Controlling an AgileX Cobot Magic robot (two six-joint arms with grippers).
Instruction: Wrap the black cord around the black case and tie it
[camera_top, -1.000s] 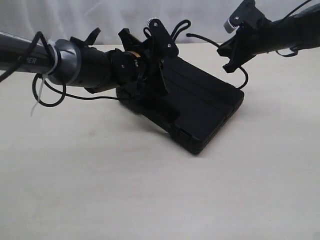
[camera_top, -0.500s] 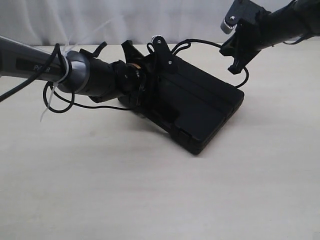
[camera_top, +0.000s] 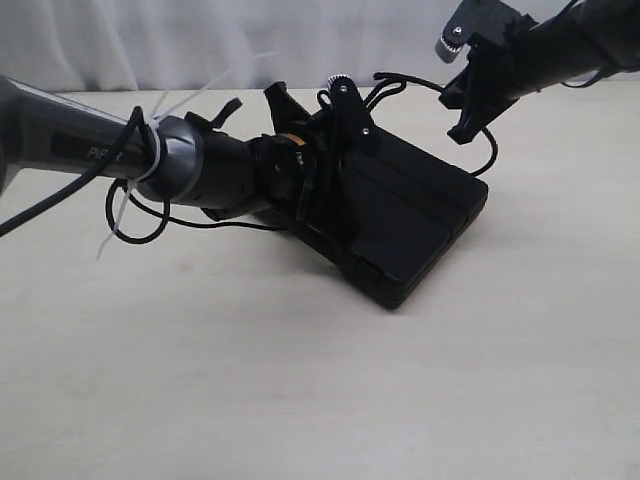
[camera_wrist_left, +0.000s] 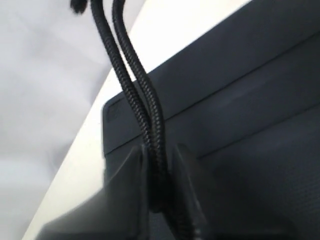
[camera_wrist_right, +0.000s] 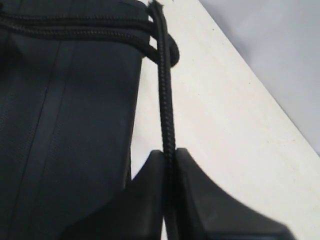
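Observation:
The black case (camera_top: 410, 215) lies flat on the table, ribs across its lid, seen close in both wrist views (camera_wrist_left: 240, 100) (camera_wrist_right: 65, 125). The black cord (camera_top: 415, 82) runs over the case's far end between the two grippers, and another stretch (camera_top: 215, 225) trails by its left side. My left gripper (camera_top: 352, 112) hovers at the case's far left corner, shut on a doubled strand of cord (camera_wrist_left: 135, 85). My right gripper (camera_top: 468, 118) hangs above the far right corner, shut on a single strand (camera_wrist_right: 166, 100) that leads down to the case edge.
The pale table (camera_top: 300, 380) spreads in front of the case. A white curtain (camera_top: 200, 40) closes the back. A smooth cable with white zip ties (camera_top: 135, 200) loops off the left arm.
The left arm has slid right along the case's far edge with its cord. The right gripper has stayed at about the same height and holds the cord no tauter.

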